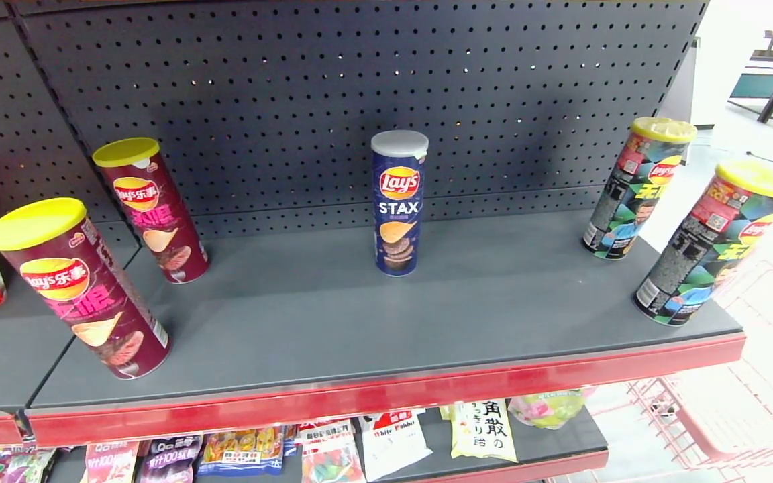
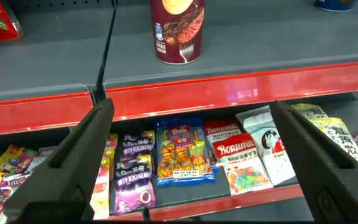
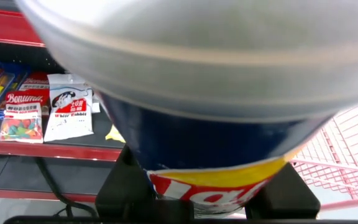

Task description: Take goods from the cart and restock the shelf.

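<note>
1. Shelf (image 1: pixel 359 322): flat matte grey deck, glossy red lip (image 1: pixel 386 392), dark perforated back panel (image 1: pixel 292 80). Pink wire cart (image 1: pixel 729 429) sits to the right.
2. Upright cardboard cylinders on the deck: maroon tubes (image 1: pixel 81 288) with yellow lids on the left, blue tube (image 1: pixel 398 208) with a grey lid in the centre, green-black tubes (image 1: pixel 715 245) on the right.
3. Lower shelf holds crinkly snack bags (image 2: pixel 182 152).
4. Left gripper (image 2: pixel 191 106): jaws spread, empty.
5. Right gripper (image 3: pixel 210 190): clamped on held blue tube (image 3: pixel 191 137), low beside the cart.

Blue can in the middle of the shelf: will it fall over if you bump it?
Probably, yes. The blue can is tall and narrow, standing upright on a small base, so a nudge near its grey lid could tip it. Being round, it would likely roll along the flat shelf once down.
</note>
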